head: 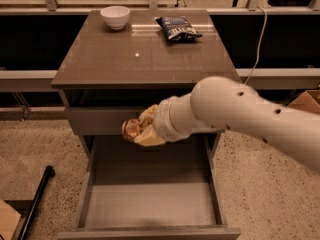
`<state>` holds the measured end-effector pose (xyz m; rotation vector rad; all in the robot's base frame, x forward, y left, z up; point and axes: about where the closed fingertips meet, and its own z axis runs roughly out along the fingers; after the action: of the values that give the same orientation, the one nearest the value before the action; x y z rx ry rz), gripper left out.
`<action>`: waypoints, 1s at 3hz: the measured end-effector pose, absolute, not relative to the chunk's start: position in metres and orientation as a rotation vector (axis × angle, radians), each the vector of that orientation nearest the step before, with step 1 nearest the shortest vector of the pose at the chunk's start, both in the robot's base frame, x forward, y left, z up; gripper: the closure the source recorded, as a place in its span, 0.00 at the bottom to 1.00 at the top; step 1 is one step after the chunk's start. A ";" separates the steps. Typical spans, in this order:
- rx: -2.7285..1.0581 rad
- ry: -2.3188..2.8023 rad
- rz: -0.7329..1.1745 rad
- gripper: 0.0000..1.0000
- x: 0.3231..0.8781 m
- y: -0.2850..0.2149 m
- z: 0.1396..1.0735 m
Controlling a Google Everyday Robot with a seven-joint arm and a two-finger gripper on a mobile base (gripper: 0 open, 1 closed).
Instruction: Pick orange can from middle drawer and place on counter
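Claw (143, 132) was clamped on the orange can (131, 128), hanging over the open middle drawer (150, 206), just below the front edge of the glossy bench (140, 59).

Smooth plastic hand (143, 132) over the matt middle drawer (150, 204) holds the shiny metal orange can (130, 129).

Orange can (129, 129) partly behind tool (140, 130)
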<state>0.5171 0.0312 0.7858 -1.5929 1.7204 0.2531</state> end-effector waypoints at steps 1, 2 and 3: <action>-1.626 1.623 0.108 1.00 0.544 0.026 0.848; -1.620 1.604 0.086 1.00 0.550 0.026 0.862; -1.625 1.596 0.072 1.00 0.548 0.027 0.867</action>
<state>0.5479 0.0270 0.8673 -1.6247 1.5962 0.0723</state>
